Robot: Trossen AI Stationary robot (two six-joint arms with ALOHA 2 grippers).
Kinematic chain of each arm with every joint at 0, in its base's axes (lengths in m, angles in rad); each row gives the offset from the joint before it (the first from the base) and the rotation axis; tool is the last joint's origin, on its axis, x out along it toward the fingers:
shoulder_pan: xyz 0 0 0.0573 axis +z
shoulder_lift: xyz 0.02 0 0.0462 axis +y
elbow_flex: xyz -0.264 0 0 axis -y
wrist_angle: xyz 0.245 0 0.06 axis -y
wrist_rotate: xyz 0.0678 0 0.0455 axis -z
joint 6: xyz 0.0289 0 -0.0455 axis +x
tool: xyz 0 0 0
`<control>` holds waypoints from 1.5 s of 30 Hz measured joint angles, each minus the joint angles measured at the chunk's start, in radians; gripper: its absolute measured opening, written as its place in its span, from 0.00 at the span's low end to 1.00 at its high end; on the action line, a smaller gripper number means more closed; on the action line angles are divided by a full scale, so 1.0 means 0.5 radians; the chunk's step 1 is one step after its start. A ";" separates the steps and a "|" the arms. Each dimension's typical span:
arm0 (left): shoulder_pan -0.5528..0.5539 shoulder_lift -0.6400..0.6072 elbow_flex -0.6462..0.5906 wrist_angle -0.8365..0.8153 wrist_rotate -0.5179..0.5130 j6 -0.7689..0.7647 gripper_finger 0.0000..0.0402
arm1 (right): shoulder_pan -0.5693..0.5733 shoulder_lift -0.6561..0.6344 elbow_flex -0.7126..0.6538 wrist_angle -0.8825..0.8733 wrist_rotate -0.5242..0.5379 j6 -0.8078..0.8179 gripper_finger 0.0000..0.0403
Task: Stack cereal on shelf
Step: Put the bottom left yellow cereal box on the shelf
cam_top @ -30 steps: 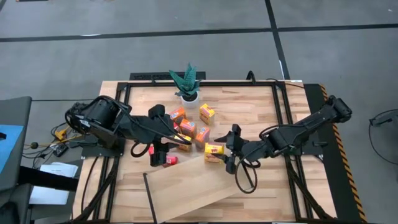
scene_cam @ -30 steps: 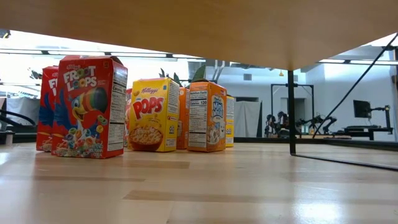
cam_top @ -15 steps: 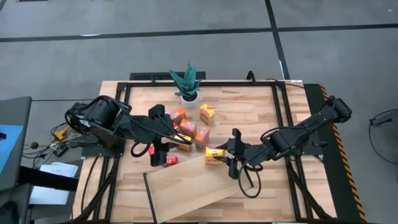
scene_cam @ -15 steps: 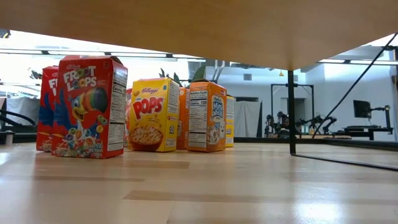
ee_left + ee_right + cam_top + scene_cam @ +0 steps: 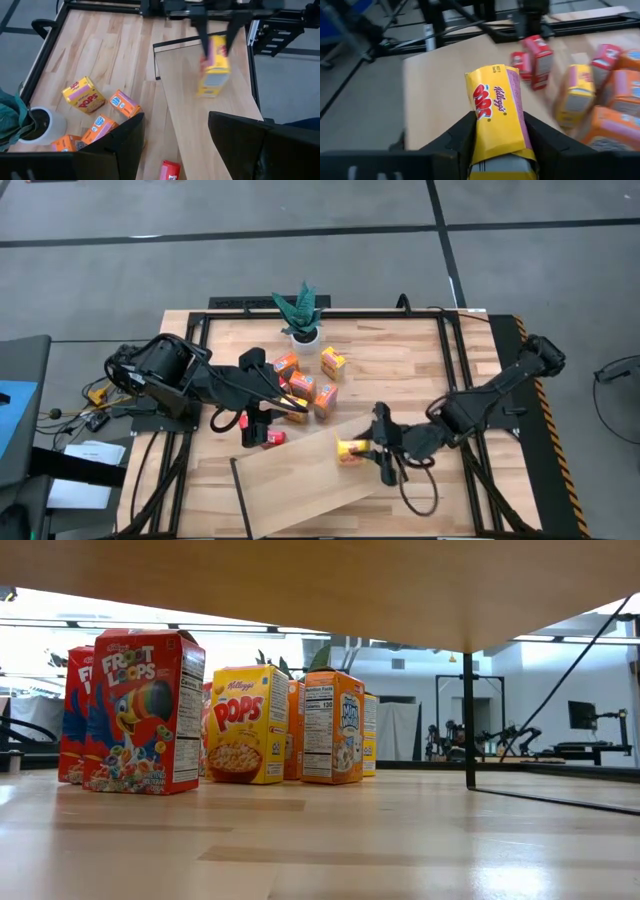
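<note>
Yellow Pops box (image 5: 497, 107) — the right end effector (image 5: 378, 448) has its two fingers closed on this cereal and holds it over the shelf (image 5: 300, 490), near that board's right end. The shelf is a flat, light wood board with a thin black rail on its short end, and it lies tilted across the front of the slatted wood surface (image 5: 400, 370).

More small cereal boxes (image 5: 310, 385) — orange, red and yellow ones — stand close together on the surface behind the shelf. One red box (image 5: 273, 438) lies just beside the shelf's back edge. A little potted plant (image 5: 300, 312) sits at the far edge.

The left end effector (image 5: 290, 408) hangs by the group of boxes, fingers spread apart, with nothing between them.
</note>
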 joint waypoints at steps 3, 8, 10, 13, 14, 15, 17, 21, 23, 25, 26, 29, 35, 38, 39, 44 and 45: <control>0.000 0.000 0.000 -0.001 0.000 0.001 0.52 | 0.099 0.000 0.000 -0.004 0.000 -0.012 0.40; 0.000 0.000 0.000 -0.001 0.001 0.001 0.52 | 0.192 -0.004 0.001 -0.054 0.011 -0.013 0.37; 0.000 0.000 0.000 -0.001 0.001 0.001 0.52 | 0.203 -0.004 0.003 -0.070 0.008 -0.019 0.36; 0.000 0.000 0.000 -0.001 0.005 0.001 0.52 | 0.218 -0.004 0.003 -0.080 0.001 -0.069 0.37; 0.000 0.000 0.000 -0.001 0.006 0.000 0.52 | 0.226 -0.004 0.003 -0.082 0.001 -0.096 0.38; 0.000 0.000 0.000 -0.002 0.005 -0.002 0.52 | 0.234 -0.004 0.003 -0.085 -0.001 -0.124 0.39; 0.000 0.000 0.000 -0.002 0.013 -0.008 0.52 | 0.254 -0.005 0.003 -0.103 -0.006 -0.161 0.41; 0.000 0.000 0.000 -0.002 0.043 -0.011 0.52 | 0.276 -0.004 0.004 -0.164 -0.007 -0.166 0.46; 0.000 0.000 0.000 -0.002 0.043 -0.016 0.52 | 0.281 -0.002 0.003 -0.169 -0.007 -0.166 0.49; 0.000 0.000 0.000 0.000 0.043 -0.017 0.52 | 0.281 -0.001 -0.001 -0.177 -0.011 -0.156 0.52; 0.001 0.000 0.000 0.001 0.042 -0.017 0.52 | 0.278 0.001 -0.001 -0.184 -0.016 -0.153 0.53; 0.000 0.000 0.000 0.003 0.041 -0.018 0.52 | 0.277 0.003 -0.004 -0.198 -0.024 -0.153 0.57; 0.001 0.000 0.000 0.003 0.041 -0.019 0.52 | 0.277 0.004 -0.005 -0.190 -0.035 -0.153 0.62; 0.001 0.000 0.000 0.005 0.041 -0.021 0.52 | 0.277 0.004 -0.005 -0.177 -0.060 -0.132 0.63; 0.001 0.000 0.000 0.006 0.040 -0.020 0.52 | 0.277 0.004 -0.005 -0.178 -0.060 -0.129 0.63; 0.001 0.000 0.000 0.007 0.040 -0.021 0.52 | 0.277 -0.010 -0.005 -0.182 -0.066 -0.115 0.64; 0.001 0.000 0.000 0.007 0.041 -0.020 0.52 | 0.277 -0.026 -0.005 -0.191 -0.066 -0.114 0.64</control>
